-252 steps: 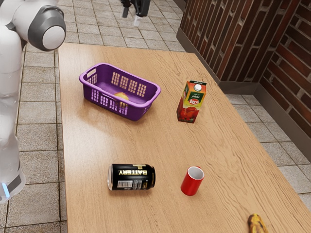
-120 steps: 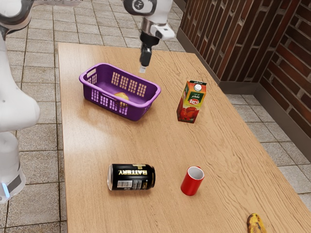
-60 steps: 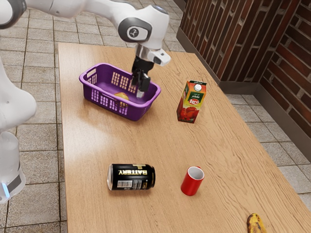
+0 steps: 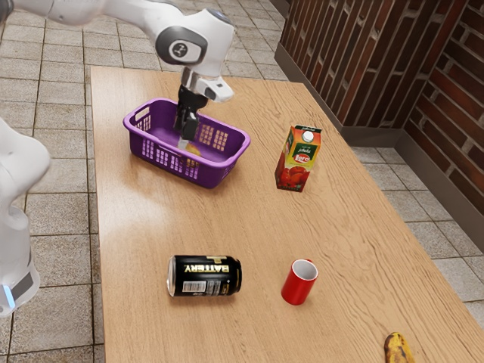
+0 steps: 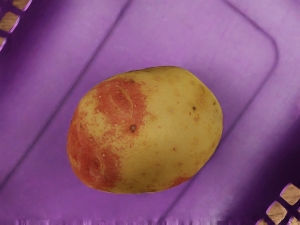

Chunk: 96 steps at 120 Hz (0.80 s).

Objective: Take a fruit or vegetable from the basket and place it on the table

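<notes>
The potato (image 5: 145, 131) lies in the purple basket (image 4: 215, 175), on its floor, towards the near long wall. It is a blunt oval lying flat, its long axis running at a slant to the long grooves in the floor – neither along the basket nor square across it. One rounded end carries the red blotches, the other is mostly plain yellow, and the yellow end comes close to one of those grooves. The white arm (image 4: 140, 13) enters from the exterior view's upper left, reaches over the far side of the basket and bends down at the wrist, so the black hand (image 4: 184, 142) points steeply down, leaning slightly. Its tip is below the basket's far rim, beside the potato on the exterior view's left. Whether the hand is open or closed, I cannot tell. To the basket's right on the wooden desk (image 4: 144, 227) stands an upright juice carton (image 4: 293, 170). Nearer, a black can (image 4: 204, 276) lies on its side to the left, with a red mug (image 4: 299, 284) upright to its right – apart from it. A banana (image 4: 397, 349) lies at the near right, cut off by the exterior view's lower edge.
</notes>
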Tool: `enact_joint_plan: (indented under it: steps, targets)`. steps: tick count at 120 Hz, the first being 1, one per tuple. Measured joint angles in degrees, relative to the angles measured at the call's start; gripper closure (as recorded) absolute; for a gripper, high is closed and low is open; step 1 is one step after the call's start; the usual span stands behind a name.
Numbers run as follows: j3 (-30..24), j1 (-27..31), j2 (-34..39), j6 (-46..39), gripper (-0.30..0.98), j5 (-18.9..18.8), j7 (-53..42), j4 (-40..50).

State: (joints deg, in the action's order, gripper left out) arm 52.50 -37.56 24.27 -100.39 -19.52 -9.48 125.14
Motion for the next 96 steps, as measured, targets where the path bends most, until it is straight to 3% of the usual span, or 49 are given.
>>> enact_joint_plan:
  steps: [19, 96]
  targets:
    - [0.0, 3.3, 1.7, -0.6, 0.02, -1.1, -0.1, 0.5]
    - [3.2, 1.2, 2.4, -9.3, 0.02, -3.9, -0.3, 5.0]
